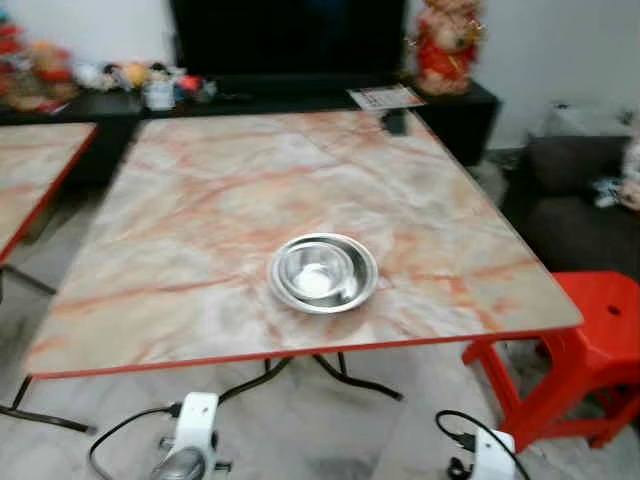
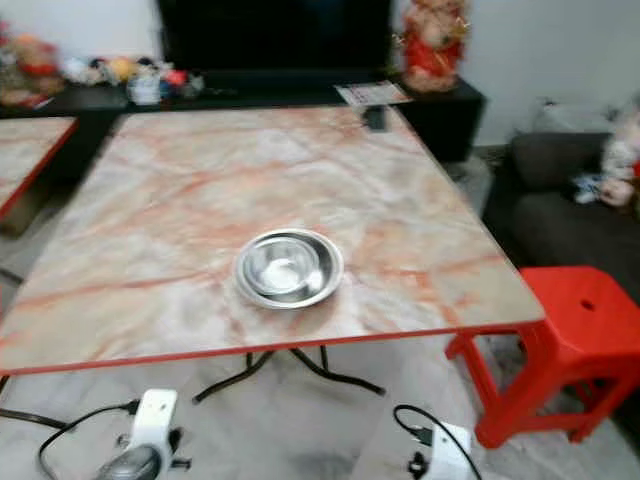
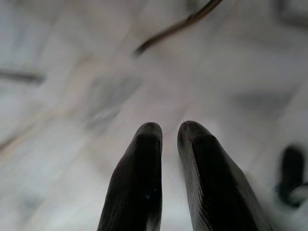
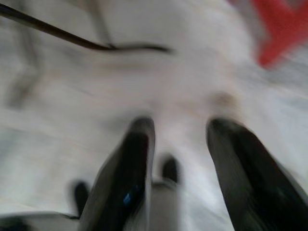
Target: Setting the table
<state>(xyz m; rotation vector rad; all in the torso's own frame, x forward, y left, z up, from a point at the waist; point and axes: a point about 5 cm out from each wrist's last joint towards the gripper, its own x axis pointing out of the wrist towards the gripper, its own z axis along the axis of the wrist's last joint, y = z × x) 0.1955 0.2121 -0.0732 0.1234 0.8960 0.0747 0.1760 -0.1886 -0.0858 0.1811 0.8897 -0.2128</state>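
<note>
With the left gripper [image 3: 168, 132] nearly closed and the right gripper [image 4: 180, 130] open, both low, a hurried reach might knock the steel bowls [image 1: 322, 272] off the table's [image 1: 200, 210] near edge.

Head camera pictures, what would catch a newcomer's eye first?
A shiny steel bowl sits inside a larger one near the front edge of a marble-patterned table with a red rim. A bright red stool stands at the table's right front corner, and a red figurine stands on the dark cabinet behind.

L gripper [image 3: 169, 132] narrow, R gripper [image 4: 180, 130] apart
</note>
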